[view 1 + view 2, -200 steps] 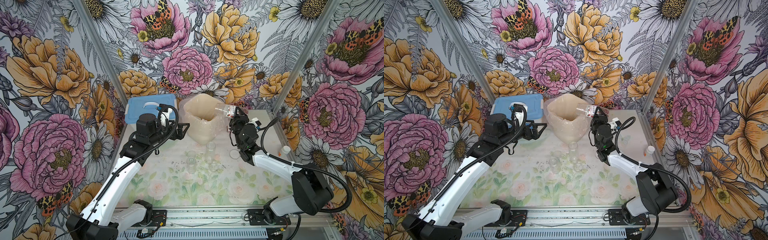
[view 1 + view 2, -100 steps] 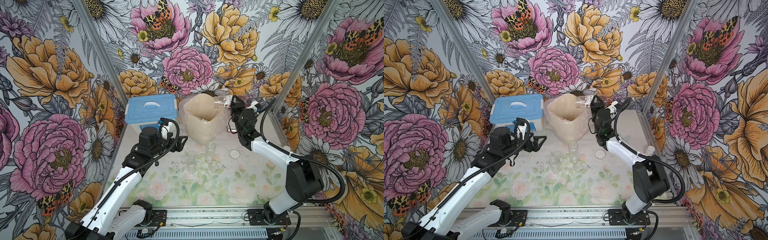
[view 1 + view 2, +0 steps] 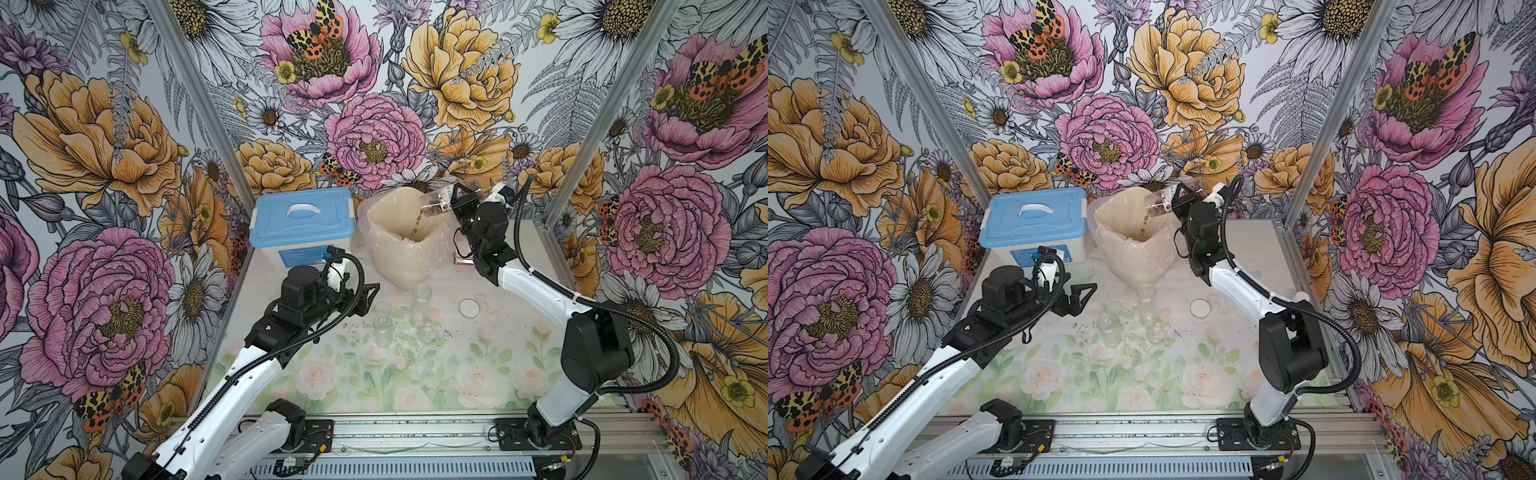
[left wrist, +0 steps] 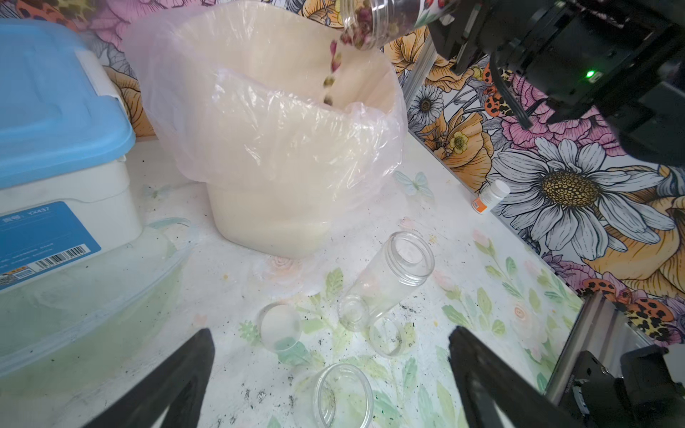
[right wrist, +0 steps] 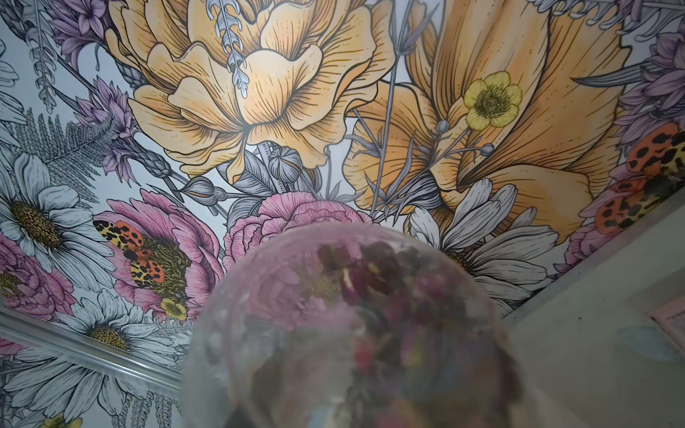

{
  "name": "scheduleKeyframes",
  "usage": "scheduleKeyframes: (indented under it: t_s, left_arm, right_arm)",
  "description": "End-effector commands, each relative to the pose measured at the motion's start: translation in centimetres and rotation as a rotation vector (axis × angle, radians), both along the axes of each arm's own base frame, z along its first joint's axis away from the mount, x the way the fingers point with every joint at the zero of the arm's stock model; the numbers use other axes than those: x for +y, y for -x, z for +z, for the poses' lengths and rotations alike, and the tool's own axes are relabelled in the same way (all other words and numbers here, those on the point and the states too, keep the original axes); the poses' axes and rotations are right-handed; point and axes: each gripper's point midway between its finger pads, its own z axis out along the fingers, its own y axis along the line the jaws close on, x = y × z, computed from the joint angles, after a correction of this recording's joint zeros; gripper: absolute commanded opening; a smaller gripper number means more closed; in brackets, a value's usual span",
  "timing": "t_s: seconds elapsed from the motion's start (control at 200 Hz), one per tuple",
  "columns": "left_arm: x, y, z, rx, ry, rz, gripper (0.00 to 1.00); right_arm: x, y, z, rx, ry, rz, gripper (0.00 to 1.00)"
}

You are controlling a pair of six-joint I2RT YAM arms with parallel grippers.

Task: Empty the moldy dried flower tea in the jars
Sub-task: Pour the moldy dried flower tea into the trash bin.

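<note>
My right gripper [image 3: 456, 201] is clamped on the labelled jar [image 3: 434, 203], tipped mouth-down over the lined bin [image 3: 399, 257] at the back. Tea buds [image 4: 335, 70] are in mid-air, falling into the bag. Left gripper [image 3: 370, 298] hangs wide open, holding nothing, beside a plain jar [image 3: 382, 328] and a second plain jar [image 3: 419, 303], both empty on the table.

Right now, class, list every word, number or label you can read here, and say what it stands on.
"YX437": blue label on the white storage box.
Characters before it and barcode digits: too small to read.
Orange label on the small bottle: blurred.
Print on the tilted jar: unreadable.
</note>
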Motion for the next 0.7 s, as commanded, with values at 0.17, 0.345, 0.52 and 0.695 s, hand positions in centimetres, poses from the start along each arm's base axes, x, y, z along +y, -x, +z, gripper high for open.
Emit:
scheduleKeyframes:
  t_s: [0.17, 0.345, 0.52, 0.695]
  left_arm:
    - [0.6, -0.3, 0.1, -0.034, -0.019, 0.028, 0.99]
    - [0.8, -0.4, 0.0, -0.033, -0.018, 0.032, 0.99]
    - [0.8, -0.4, 0.0, -0.030, -0.017, 0.034, 0.99]
    - [0.9, -0.5, -0.1, -0.029, -0.017, 0.036, 0.99]
  right_arm:
    - [0.5, -0.8, 1.5, -0.035, 0.128, 0.010, 0.30]
    - [0.8, -1.1, 1.6, -0.039, 0.182, 0.019, 0.30]
    - [1.0, -1.3, 1.7, -0.043, 0.218, 0.025, 0.30]
    - [1.4, -1.4, 2.0, -0.052, 0.276, 0.035, 0.30]
